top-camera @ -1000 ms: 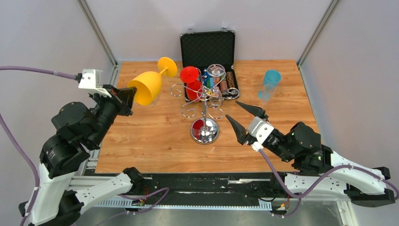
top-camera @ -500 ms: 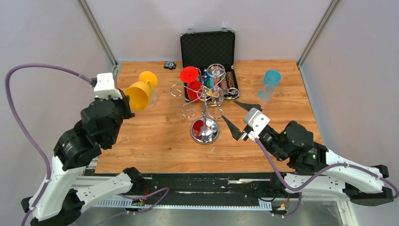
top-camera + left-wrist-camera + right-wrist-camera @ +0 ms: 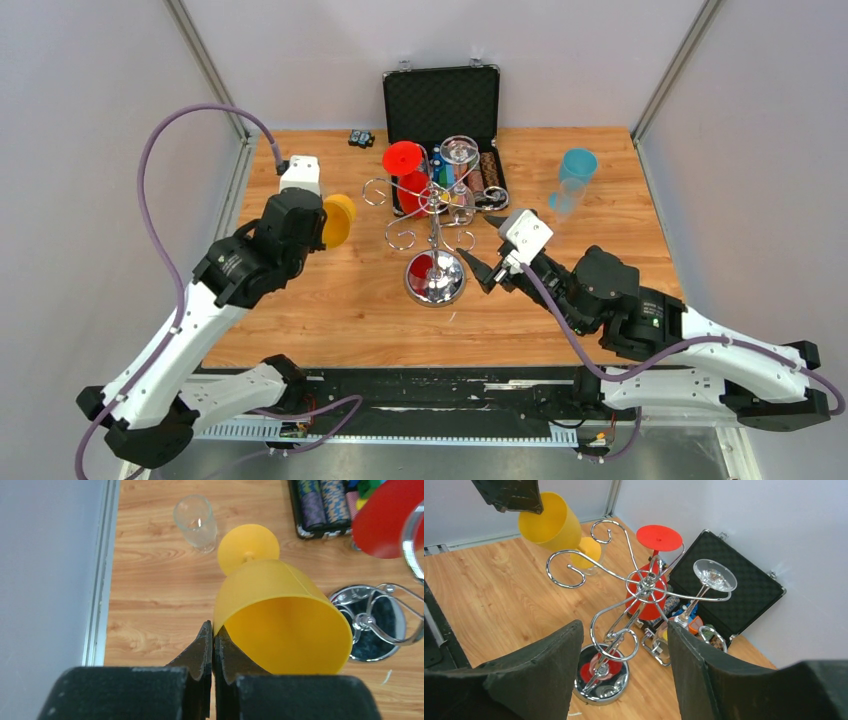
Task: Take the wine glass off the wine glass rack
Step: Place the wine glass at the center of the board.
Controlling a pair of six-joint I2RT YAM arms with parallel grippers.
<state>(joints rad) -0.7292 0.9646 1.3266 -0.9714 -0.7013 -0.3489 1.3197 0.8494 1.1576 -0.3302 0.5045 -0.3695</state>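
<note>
The chrome wine glass rack [image 3: 432, 212] stands mid-table on its round mirrored base [image 3: 434, 277]. A red wine glass [image 3: 404, 160] and a clear wine glass [image 3: 459, 150] hang upside down from its curled arms. Left of the rack, my left gripper [image 3: 213, 630] is shut on the rim of a yellow wine glass [image 3: 280, 625], which is off the rack and tilted, its foot [image 3: 248, 542] pointing away. My right gripper [image 3: 624, 625] is open just right of the rack, nothing between its fingers, with the rack [image 3: 644, 585] straight ahead.
An open black chip case [image 3: 441, 100] lies behind the rack. A small clear tumbler [image 3: 196, 521] stands on the table near the yellow foot. A blue glass [image 3: 576, 168] sits at the back right, and a small black item [image 3: 361, 137] at the back left.
My left arm has swung the yellow wine glass forward and down, closer to the rack's left side. My right gripper has moved left toward the rack and opened wider.
</note>
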